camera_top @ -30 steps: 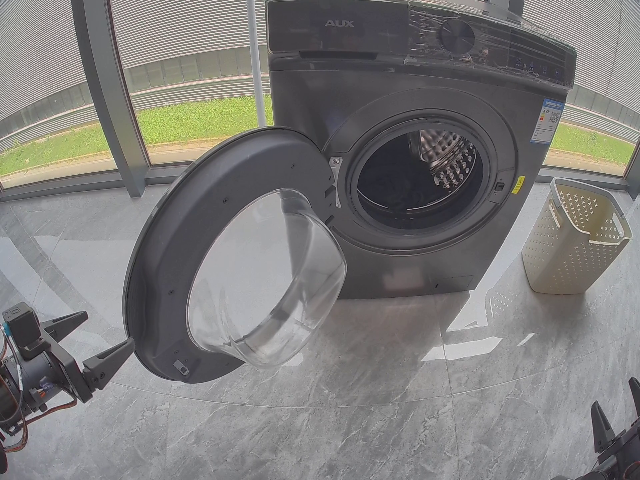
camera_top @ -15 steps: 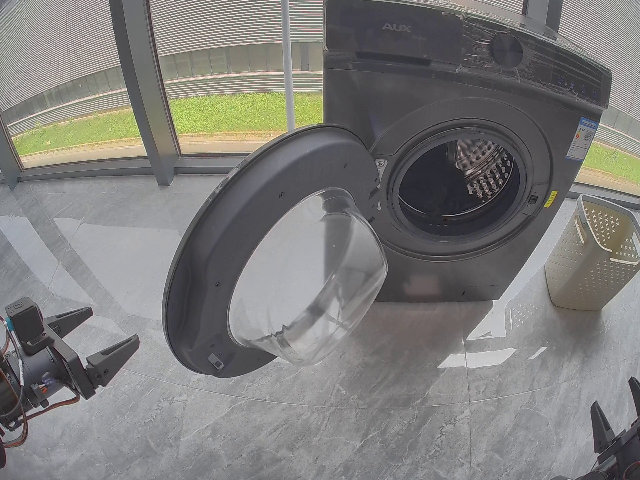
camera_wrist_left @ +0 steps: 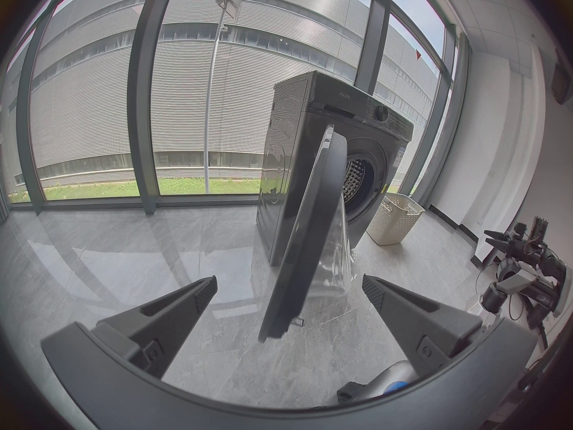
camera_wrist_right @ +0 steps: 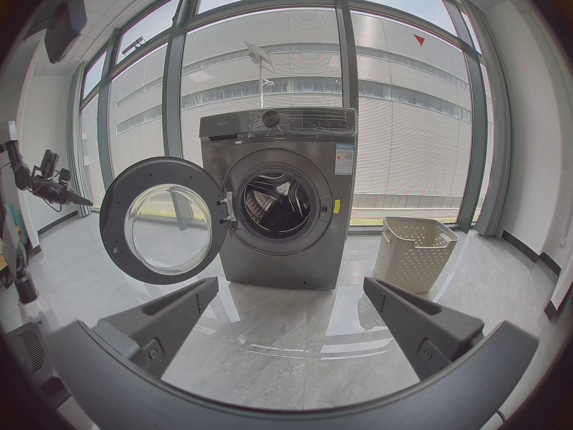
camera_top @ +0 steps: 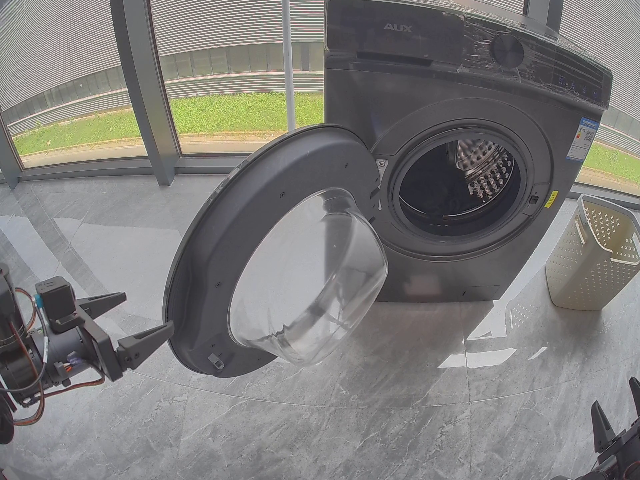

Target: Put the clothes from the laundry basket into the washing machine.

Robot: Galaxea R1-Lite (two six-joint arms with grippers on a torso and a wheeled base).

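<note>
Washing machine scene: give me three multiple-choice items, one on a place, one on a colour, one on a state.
1. Where does the laundry basket stand relative to the washing machine?
A. On top of it
B. On the floor beside it, on the robot's right
C. Behind it

2. What colour is the laundry basket?
A. Blue
B. Red
C. Cream

3. How is the machine's door?
A. Swung open
B. Shut
C. Lying flat on the floor

Answers:
1 B: the head view shows it on the floor next to the machine's right side.
2 C: its perforated walls are cream.
3 A: the door hangs out from its hinge, leaving the drum exposed.
</note>
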